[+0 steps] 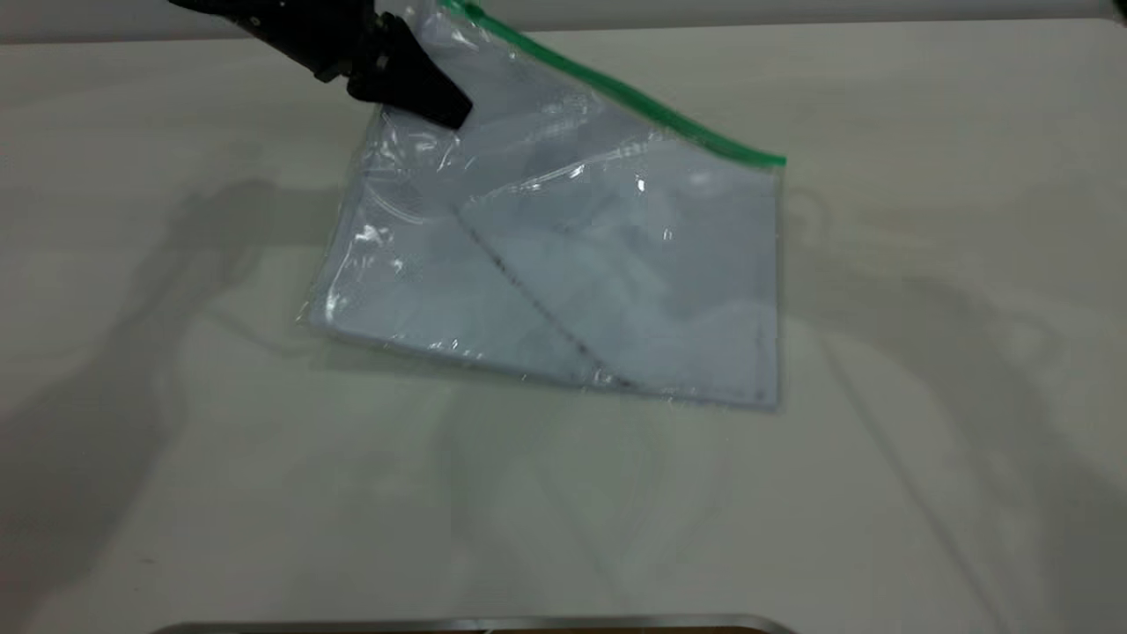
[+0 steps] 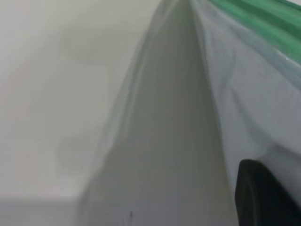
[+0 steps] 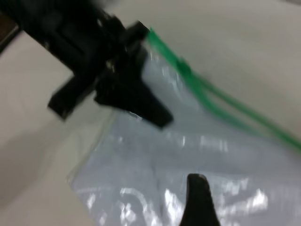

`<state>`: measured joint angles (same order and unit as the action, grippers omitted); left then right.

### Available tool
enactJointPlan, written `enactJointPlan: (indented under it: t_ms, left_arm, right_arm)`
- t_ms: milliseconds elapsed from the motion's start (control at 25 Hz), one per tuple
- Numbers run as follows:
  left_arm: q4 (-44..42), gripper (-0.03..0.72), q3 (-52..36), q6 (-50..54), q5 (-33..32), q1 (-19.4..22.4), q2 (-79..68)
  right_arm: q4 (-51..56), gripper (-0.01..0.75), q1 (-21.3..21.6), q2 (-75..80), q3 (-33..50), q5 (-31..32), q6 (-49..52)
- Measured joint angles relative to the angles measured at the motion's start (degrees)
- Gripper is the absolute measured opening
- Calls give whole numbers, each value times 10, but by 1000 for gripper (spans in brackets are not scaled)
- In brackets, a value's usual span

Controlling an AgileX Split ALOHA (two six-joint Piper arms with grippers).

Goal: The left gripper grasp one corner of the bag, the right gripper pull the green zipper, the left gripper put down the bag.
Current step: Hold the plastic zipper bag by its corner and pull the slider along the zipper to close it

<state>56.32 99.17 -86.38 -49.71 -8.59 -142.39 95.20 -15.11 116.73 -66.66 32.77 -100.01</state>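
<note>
My left gripper is at the far side, just left of centre, shut on the bag near one corner by the green edge. It holds that corner up, so the clear pouch hangs tilted, and its near edge is down by the table. White paper with a dark diagonal streak shows inside. The green zipper runs along the raised far edge and shows in the left wrist view and the right wrist view. My right gripper is out of the exterior view. In its own view it shows only as a black tip over the bag, apart from the zipper.
The pale table spreads all round the bag. A metal-edged object lies at the front edge. Arm shadows fall on the table to the left and right.
</note>
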Motion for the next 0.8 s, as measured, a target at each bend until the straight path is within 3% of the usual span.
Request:
enactJointPlan:
  t_ms: [280, 480, 800]
  left_arm:
    - [-170, 65, 0, 0, 7, -42, 27]
    - [-193, 69, 0, -1, 15, -48, 31]
    - [-203, 68, 0, -54, 26, -59, 31]
  right_arm:
    - [-7, 585, -13, 67, -49, 40, -18]
    - [-15, 585, -37, 93, -60, 50, -53]
    - [23, 585, -79, 136, -95, 1, -156]
